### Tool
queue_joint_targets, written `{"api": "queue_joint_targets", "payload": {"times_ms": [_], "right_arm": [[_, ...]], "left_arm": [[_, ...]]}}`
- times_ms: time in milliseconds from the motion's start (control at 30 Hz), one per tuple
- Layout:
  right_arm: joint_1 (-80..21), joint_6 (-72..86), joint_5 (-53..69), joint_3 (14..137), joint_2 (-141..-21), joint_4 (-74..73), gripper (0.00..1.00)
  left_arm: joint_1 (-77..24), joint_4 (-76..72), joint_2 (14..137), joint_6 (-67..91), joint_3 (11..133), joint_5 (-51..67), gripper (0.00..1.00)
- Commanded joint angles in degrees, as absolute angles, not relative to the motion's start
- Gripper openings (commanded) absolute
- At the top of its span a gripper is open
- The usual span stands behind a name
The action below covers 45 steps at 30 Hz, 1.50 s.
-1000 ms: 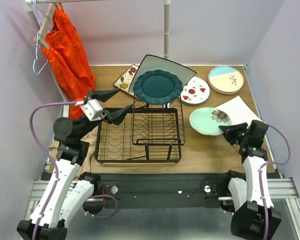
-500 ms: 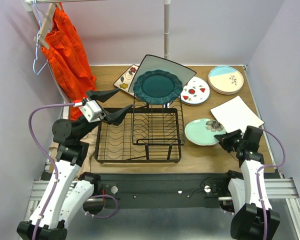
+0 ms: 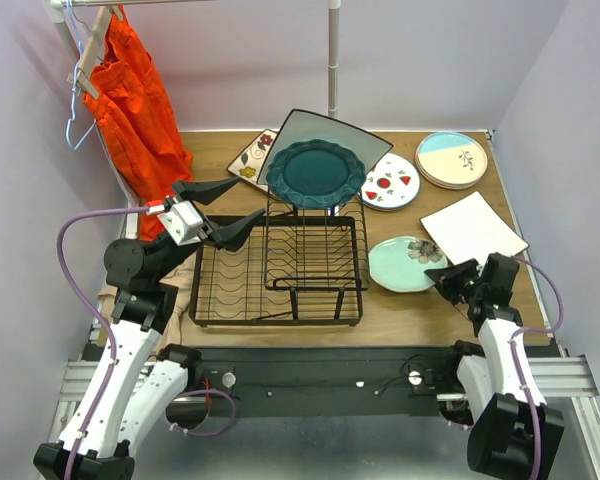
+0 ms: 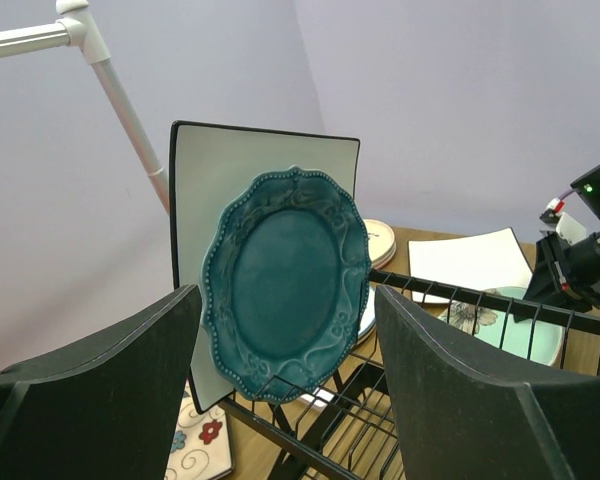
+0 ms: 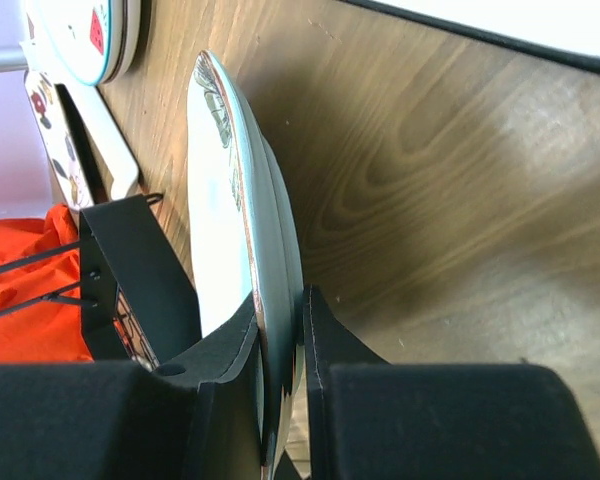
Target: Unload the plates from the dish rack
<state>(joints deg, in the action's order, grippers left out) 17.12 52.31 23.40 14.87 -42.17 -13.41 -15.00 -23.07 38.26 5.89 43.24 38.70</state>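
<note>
At lower right, a mint plate is rim-pinched in the right gripper jaws for setting down; the left gripper jaws are spread wide.

Open air is lying between the left gripper, its jaws spread wide, and the teal plate standing on the rack's upper tier. A square white plate is leaning just behind it, blocking reach from the back, and a pole is rising behind both. An orange garment is hanging close beside the left arm. The mint plate, pinched in the right gripper, is filling the gap between the rack and a flat white plate. Bare table is lying nearer.
</note>
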Motion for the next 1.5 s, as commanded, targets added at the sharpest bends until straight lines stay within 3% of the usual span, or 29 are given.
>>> {"api": "queue_joint_targets", "payload": {"times_ms": [0, 233, 567, 1033, 1133, 1267, 1467], "right_arm": [[16.4, 54.5, 26.3, 15.3, -45.2, -0.5, 0.01], [14.2, 57.0, 27.3, 15.3, -51.9, 7.8, 0.01], [7.3, 59.9, 19.5, 13.7, -56.1, 16.5, 0.01], [7.3, 56.3, 17.2, 12.8, -60.6, 17.0, 0.02], [7.3, 55.9, 17.1, 12.9, -62.0, 17.5, 0.14], [7.3, 55.3, 16.1, 13.5, -63.0, 16.6, 0.39], [7.3, 53.4, 12.0, 16.1, -64.2, 11.0, 0.47]], "left_arm": [[-14.8, -24.3, 38.2, 6.2, 42.6, 39.9, 0.79], [-14.6, -24.0, 38.5, 6.0, 42.9, 39.8, 0.79], [-14.5, -23.6, 38.8, 5.6, 42.9, 39.6, 0.79], [-14.5, -23.0, 38.8, 5.1, 43.0, 39.1, 0.79], [-14.5, -23.0, 39.0, 5.1, 43.0, 39.1, 0.79], [-14.5, -22.8, 39.0, 4.9, 43.1, 38.9, 0.79], [-14.5, -22.5, 38.8, 4.7, 42.9, 38.7, 0.79]]}}
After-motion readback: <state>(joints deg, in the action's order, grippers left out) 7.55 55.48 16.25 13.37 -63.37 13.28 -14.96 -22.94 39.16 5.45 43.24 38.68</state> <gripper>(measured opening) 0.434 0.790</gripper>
